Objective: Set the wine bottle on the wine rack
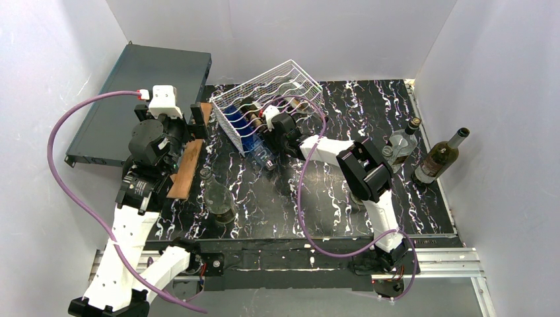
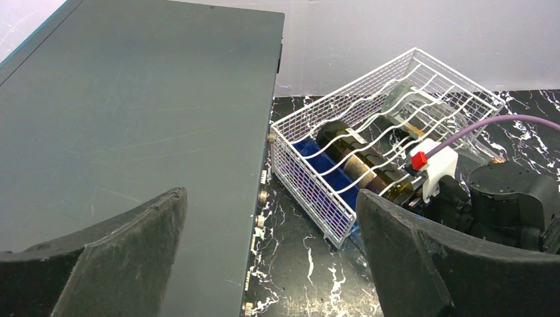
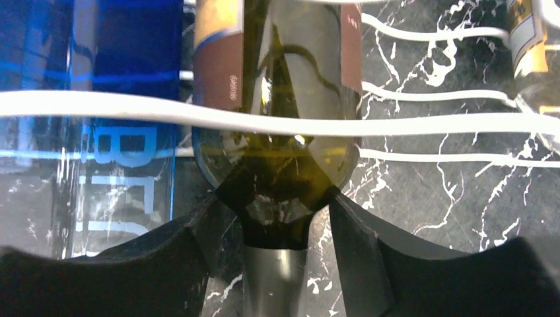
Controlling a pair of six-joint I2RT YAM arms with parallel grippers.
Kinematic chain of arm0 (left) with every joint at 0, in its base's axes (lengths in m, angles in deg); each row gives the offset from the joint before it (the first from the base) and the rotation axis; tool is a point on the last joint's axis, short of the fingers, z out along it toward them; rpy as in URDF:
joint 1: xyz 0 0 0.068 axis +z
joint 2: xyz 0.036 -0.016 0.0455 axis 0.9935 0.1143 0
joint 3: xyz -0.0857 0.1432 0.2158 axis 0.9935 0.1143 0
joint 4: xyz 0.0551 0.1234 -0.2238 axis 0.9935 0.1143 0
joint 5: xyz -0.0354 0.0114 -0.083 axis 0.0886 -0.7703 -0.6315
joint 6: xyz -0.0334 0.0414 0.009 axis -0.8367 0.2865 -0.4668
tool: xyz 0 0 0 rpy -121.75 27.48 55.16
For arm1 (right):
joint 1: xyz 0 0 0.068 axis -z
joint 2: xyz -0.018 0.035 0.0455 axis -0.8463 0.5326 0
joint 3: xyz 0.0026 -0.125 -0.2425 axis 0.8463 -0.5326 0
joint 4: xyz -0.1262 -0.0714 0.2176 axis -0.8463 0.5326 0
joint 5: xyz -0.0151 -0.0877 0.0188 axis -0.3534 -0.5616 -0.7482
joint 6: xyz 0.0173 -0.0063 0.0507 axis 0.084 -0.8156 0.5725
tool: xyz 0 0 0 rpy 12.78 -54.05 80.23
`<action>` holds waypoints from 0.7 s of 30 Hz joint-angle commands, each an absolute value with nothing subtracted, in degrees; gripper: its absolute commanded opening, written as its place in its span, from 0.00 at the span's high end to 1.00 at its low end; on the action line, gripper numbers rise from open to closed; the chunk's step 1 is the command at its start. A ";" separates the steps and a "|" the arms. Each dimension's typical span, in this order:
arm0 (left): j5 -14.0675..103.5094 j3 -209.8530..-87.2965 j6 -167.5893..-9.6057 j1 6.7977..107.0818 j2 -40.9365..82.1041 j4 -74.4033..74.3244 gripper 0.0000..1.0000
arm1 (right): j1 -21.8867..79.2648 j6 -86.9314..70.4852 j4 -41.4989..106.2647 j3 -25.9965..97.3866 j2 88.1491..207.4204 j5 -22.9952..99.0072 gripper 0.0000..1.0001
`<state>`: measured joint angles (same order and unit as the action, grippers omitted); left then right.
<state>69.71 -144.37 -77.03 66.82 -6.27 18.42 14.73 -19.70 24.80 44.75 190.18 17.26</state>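
Three bottles lie in the wine rack (image 1: 294, 74): a blue bottle (image 3: 86, 79), the olive wine bottle (image 3: 280, 99) and a clear bottle (image 2: 403, 99). Only the top view shows four standing bottles (image 1: 439, 157) outside the rack. The right wrist view shows the right gripper (image 3: 274, 198) parted loosely astride the wine bottle's neck. The left gripper (image 2: 272, 198) gapes empty beside the rack.

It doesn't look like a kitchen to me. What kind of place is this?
Probably a robot test booth, not a home: plain white walls box in a black marbled table, with two robot arms bolted along its near edge.
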 commanded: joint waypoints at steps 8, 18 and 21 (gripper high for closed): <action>69.77 -144.83 -77.28 66.68 -6.90 17.88 0.01 | 14.77 -19.46 20.08 43.37 184.56 16.87 0.23; 69.59 -144.75 -77.28 66.73 -6.95 17.80 0.01 | 14.71 -16.54 28.02 40.44 175.47 13.09 0.21; 69.59 -144.68 -77.28 66.72 -7.00 17.71 0.01 | 14.75 -15.96 31.55 39.53 171.66 12.86 0.20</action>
